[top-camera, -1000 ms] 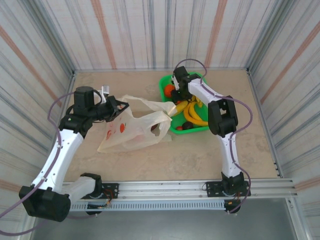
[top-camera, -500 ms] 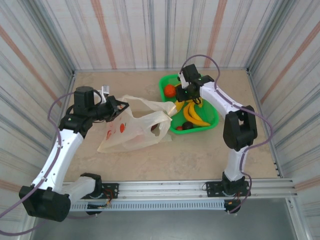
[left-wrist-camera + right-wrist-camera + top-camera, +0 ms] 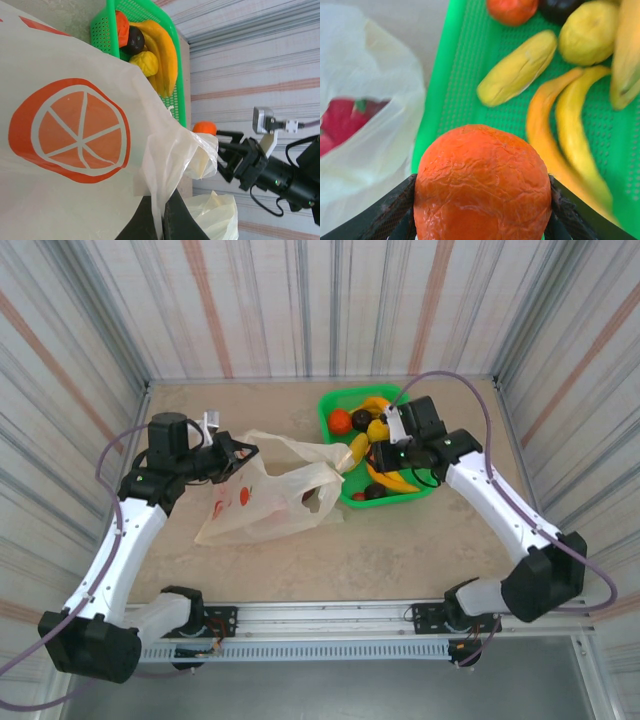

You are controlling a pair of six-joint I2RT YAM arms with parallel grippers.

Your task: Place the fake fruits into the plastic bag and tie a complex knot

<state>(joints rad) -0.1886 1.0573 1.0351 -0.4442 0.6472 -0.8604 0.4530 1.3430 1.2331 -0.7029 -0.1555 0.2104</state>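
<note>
From above, the bag (image 3: 265,502) lies slack on the table (image 3: 400,550) just left of the basket (image 3: 326,412), its mouth turned toward the basket. The left pincer (image 3: 238,453), well left of the basket, is clamped on the bag's upper edge. The right pincer (image 3: 384,450) hangs over the basket's middle, above the bananas (image 3: 395,480). The walls (image 3: 560,390) stand close behind and to the right of the basket; the free room is in front of it and toward the bag

From the left wrist, thin film is pinched between the closed fingers; it looks limp and likely to fold shut if nudged. Past the basket's end the right pincer carries an orange (image 3: 204,128)

From the right wrist, both fingers grip the orange across its widest part. Its wrinkled skin suggests a light, hollow shell that may dent or slip, so a gentle hold suits it. Left of the basket's rim the bag gapes slightly, a red fruit (image 3: 340,120) inside; coming in from above seems safest
</note>
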